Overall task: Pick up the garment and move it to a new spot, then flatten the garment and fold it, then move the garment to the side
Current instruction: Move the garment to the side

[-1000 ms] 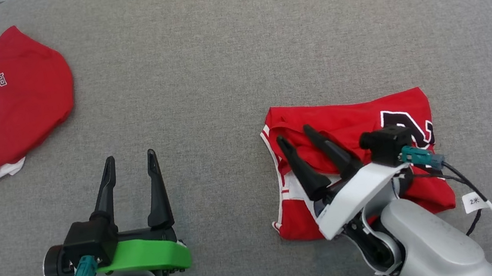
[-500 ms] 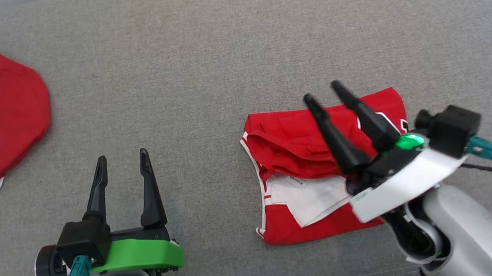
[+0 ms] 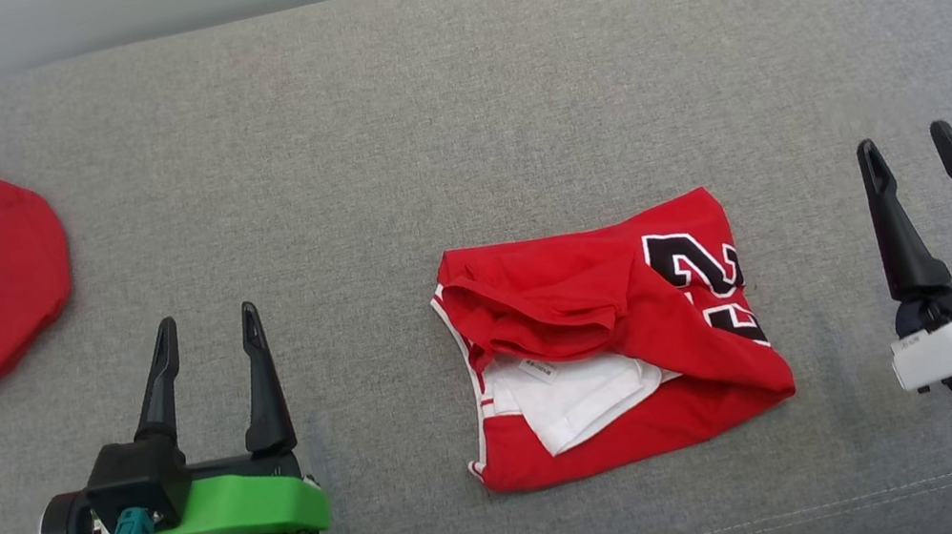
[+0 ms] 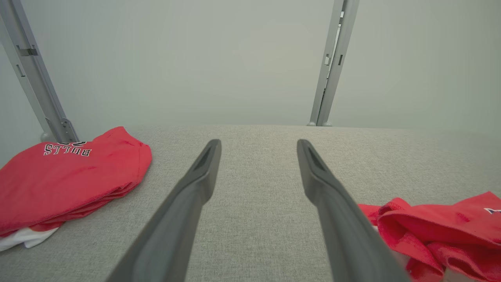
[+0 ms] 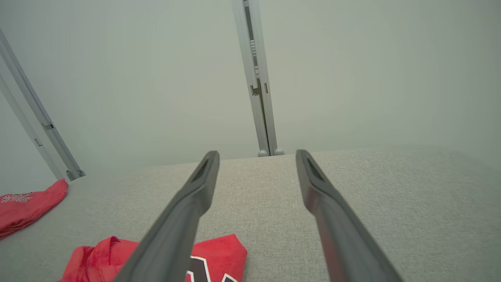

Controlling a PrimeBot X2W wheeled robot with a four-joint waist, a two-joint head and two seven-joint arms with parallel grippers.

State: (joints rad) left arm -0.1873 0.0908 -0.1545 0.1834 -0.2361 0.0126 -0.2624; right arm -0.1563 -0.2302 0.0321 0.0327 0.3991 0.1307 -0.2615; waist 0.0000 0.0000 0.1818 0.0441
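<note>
Fold looks done, loosely: red garment (image 3: 614, 340) lies mid worktop (image 3: 413, 123), between your left hand (image 3: 206, 316) and right hand (image 3: 904, 137), both wide open, empty. Next, probably: grip 1 edge, shift it sideways without unfolding.

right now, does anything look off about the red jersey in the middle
The red jersey is folded untidily: its top layer lies bunched and slanted, and its white inside, with the label showing, pokes out along the near left. It isn't a neat rectangle. Nothing looks torn or spilled.
</note>
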